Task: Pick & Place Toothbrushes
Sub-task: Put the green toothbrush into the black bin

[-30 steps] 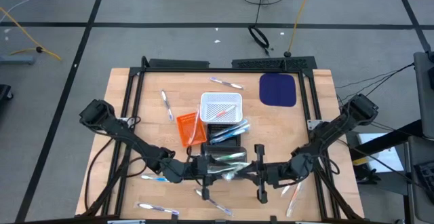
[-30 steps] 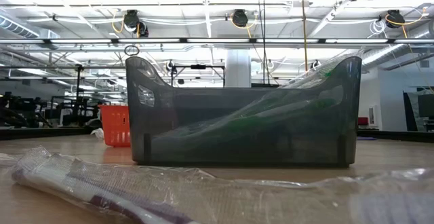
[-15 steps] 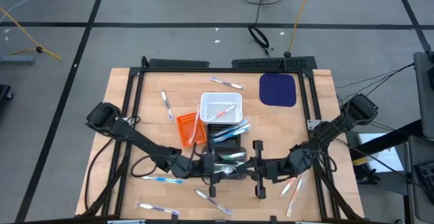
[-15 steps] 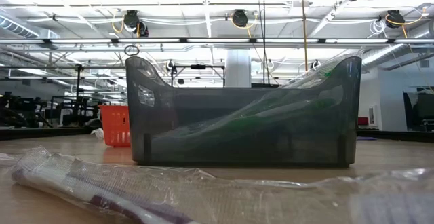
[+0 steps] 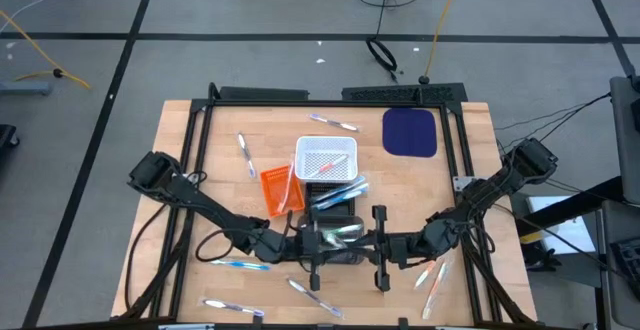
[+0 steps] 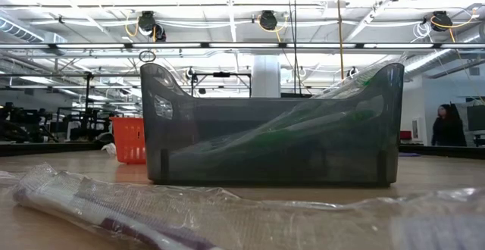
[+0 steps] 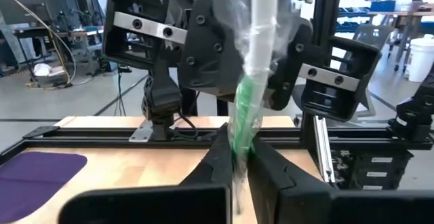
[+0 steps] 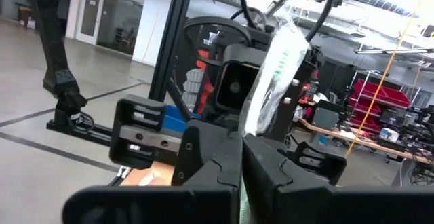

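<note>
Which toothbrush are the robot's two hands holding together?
Find the dark bin near the front middle of the wooden table. Just above it, the left hand and right hand meet, both pinching one toothbrush. It is wrapped in clear plastic and green-handled, and is the only one lifted.

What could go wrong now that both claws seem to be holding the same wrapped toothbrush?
Both the left gripper and the right gripper are shut on one wrapped green toothbrush. If they pull apart, the crinkly wrapper may tear or slip. The two grippers sit nearly face to face above the dark bin, so they could bump. If one lets go badly, the toothbrush may fall beside the bin.
</note>
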You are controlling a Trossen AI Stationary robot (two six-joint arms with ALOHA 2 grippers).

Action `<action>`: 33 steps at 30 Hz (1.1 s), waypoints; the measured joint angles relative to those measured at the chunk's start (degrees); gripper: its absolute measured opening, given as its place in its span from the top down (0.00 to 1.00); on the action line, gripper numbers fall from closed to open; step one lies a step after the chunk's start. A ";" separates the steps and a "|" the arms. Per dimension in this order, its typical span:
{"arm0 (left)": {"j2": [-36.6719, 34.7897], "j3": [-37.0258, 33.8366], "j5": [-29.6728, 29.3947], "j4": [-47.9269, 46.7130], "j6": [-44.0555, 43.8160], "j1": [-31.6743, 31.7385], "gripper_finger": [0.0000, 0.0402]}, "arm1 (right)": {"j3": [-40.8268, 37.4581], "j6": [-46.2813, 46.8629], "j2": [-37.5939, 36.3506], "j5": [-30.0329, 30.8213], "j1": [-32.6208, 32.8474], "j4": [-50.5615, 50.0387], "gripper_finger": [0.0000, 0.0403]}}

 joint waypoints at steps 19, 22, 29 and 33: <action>-2.54 0.02 -5.66 -10.34 -9.58 -1.94 0.98 | 0.04 6.88 -6.00 5.71 3.68 -17.03 0.84; -3.27 0.02 -5.66 -16.31 -15.76 -1.15 0.98 | 0.04 10.26 -7.27 5.68 4.62 -22.68 0.80; -3.28 0.02 -1.81 -29.38 -31.83 3.04 0.98 | 0.04 17.03 -7.72 5.62 6.84 -29.60 0.79; -3.30 0.44 3.39 -35.17 -36.37 5.51 0.98 | 0.04 20.34 -7.72 5.63 7.81 -33.88 0.81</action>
